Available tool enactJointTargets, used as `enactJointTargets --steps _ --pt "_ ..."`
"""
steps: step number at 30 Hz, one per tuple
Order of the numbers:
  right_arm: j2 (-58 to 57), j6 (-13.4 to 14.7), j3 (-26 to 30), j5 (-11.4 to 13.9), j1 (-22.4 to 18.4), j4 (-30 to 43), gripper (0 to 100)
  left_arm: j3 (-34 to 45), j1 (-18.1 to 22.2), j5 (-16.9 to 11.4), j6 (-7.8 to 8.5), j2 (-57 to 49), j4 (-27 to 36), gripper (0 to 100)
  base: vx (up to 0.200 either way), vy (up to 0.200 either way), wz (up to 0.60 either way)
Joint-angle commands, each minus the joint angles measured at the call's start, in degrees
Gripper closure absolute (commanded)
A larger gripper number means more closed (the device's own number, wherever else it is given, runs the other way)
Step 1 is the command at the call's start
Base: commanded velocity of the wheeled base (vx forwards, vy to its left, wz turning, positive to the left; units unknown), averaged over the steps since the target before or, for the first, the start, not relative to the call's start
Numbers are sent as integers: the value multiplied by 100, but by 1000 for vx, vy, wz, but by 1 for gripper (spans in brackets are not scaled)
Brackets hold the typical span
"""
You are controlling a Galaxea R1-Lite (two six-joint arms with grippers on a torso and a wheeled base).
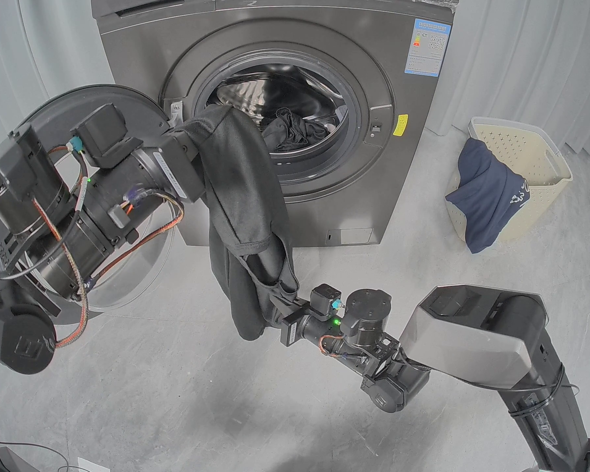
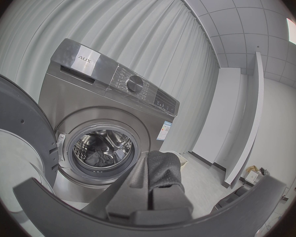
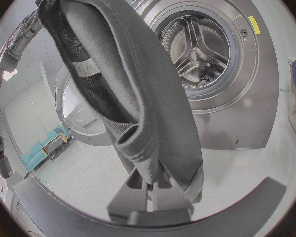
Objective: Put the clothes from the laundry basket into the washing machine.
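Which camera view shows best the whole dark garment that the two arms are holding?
The head view: the dark garment hangs there in full between the left gripper and the right gripper. The left wrist view gives a small fold at its jaws; the right wrist view, a close hem.

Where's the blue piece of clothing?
In the head view, the blue clothing is on the robot's right, draped over the basket rim, on the floor right of the washing machine.

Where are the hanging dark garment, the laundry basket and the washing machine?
dark garment [image 1: 242, 185]: head view, middle of the hanging cloth.
laundry basket [image 1: 528, 149]: head view, perforated inner wall.
washing machine [image 1: 413, 165]: head view, front panel right of the door opening.
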Motion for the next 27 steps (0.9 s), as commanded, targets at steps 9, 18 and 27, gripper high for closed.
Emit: enactJointTargets --steps 9,18,27 --pt "-2445 -23 2997 69 -277 -326 100 21 489 -28 -156 78 -1 100 0 0 0" --pt "-4448 -173 3665 289 -1262 -106 100 382 1086 -89 -331 25 -63 100 0 0 0" --pt "-5081 -181 3182 430 -1622 149 100 637 1218 -37 -507 7 -283 100 0 0 0"
